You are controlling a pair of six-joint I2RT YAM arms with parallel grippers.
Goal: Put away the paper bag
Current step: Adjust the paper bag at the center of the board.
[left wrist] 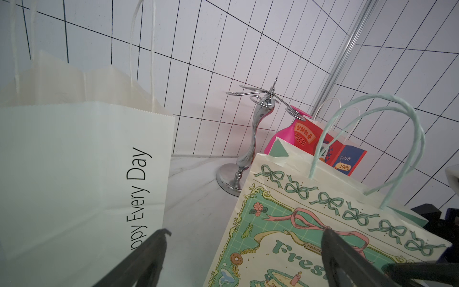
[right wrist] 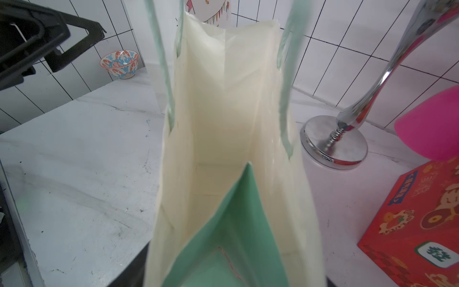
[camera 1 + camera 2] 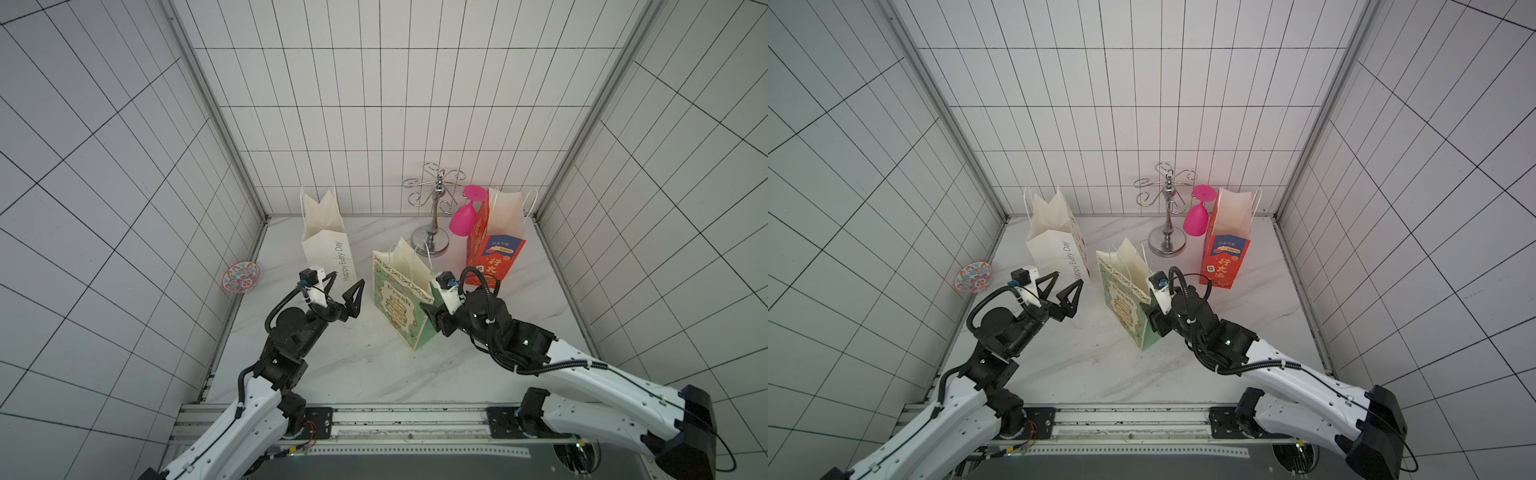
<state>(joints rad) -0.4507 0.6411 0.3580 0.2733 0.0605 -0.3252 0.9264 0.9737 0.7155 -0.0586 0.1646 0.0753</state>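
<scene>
Right claw (image 3: pixel 430 318) astride green paper bag (image 3: pixel 399 307) edge; left claw (image 3: pixel 348 279) wide, empty.

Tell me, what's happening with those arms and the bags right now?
Left gripper open, empty. Right gripper at side fold of green bag, grip unclear. Bag upright, mouth open. White bag close beside.

Light: came soft, even, fairly bright | Shadows: lay faint on the marble bench (image 3: pixel 353 374) | Glare: streaked the chrome stand (image 2: pixel 334 145) | Edges: tile lines bowed | Focus: green bag's handles (image 2: pixel 161 62) blurred up close
</scene>
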